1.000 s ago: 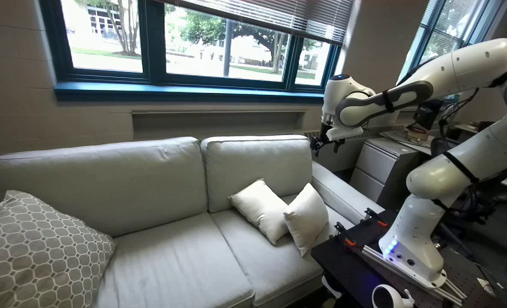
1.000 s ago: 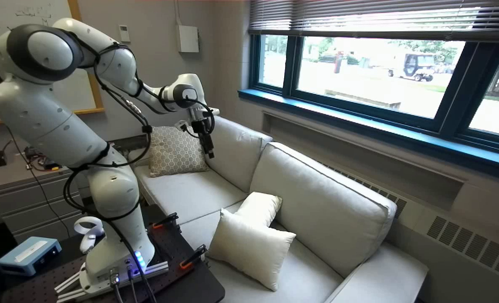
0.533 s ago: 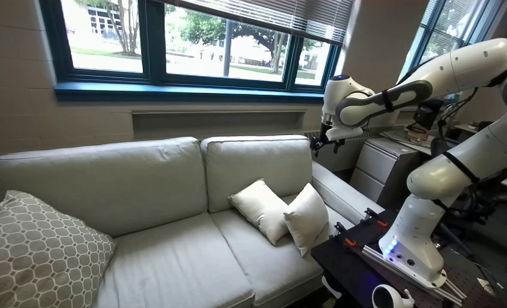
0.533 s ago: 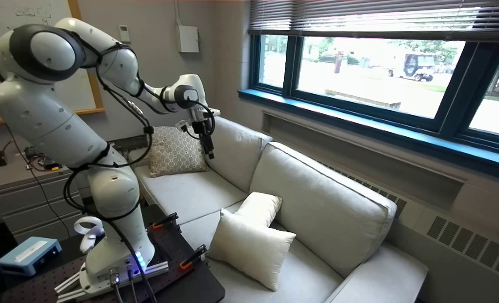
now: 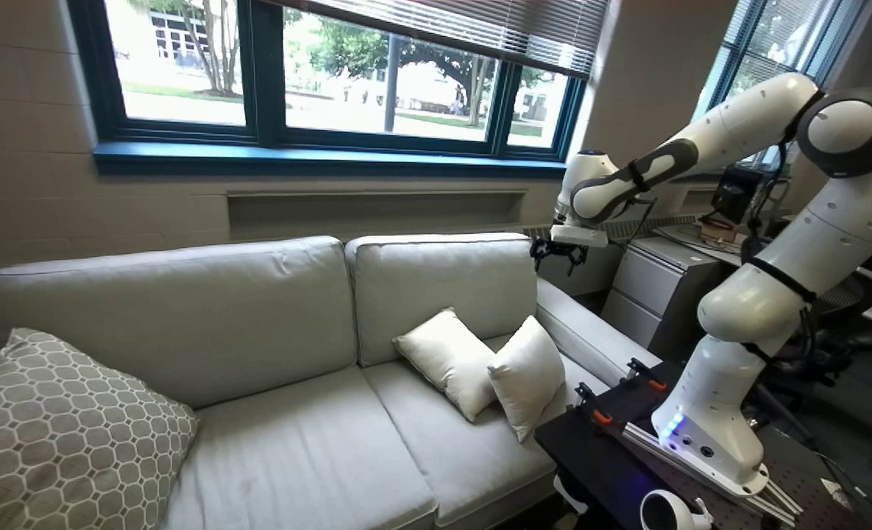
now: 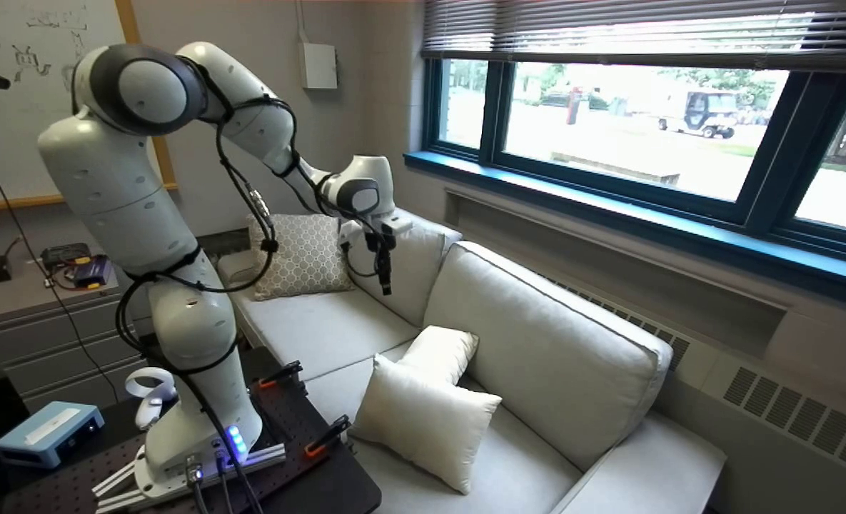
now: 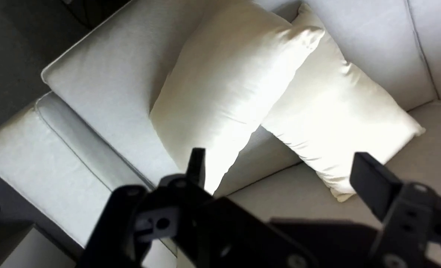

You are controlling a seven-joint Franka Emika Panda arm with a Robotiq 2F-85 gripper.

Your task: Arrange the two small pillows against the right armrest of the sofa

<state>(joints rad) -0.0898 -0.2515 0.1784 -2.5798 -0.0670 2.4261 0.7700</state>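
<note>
Here's the near pillow (image 5: 528,377), up on edge close to the armrest (image 5: 594,331), tilted, and the wrist view gives us a strip of seat (image 7: 127,130) between the two. On the side away from the armrest comes the far pillow (image 5: 443,361), partly covered by its neighbour, slanting over the crease between seat and back cushion (image 5: 447,283). So both pillows are on the sofa (image 5: 281,442), down at the armrest's end! Look up: the jaws hang higher than the armrest, spread wide apart, well off both pillows; an exterior view has them showing over the armrest's back end. The arm (image 5: 745,305) carrying them rises from the table (image 5: 583,449), which stands right at the front of the armrest. Sharing that table, on the side away from the armrest, a white controller (image 6: 150,410) and a blue box (image 6: 48,432), the box's inside hidden. Beyond the armrest, a cabinet (image 5: 642,285), closed up, contents hidden from us. Over to the sofa's end opposite the armrest, and there's the patterned cushion (image 5: 75,434), propped upright in the corner in both exterior views. Past the arm, farther from the armrest, a drawer unit (image 6: 37,343), its visible fronts pushed in, with small gear (image 6: 66,255) sitting out on top.
</note>
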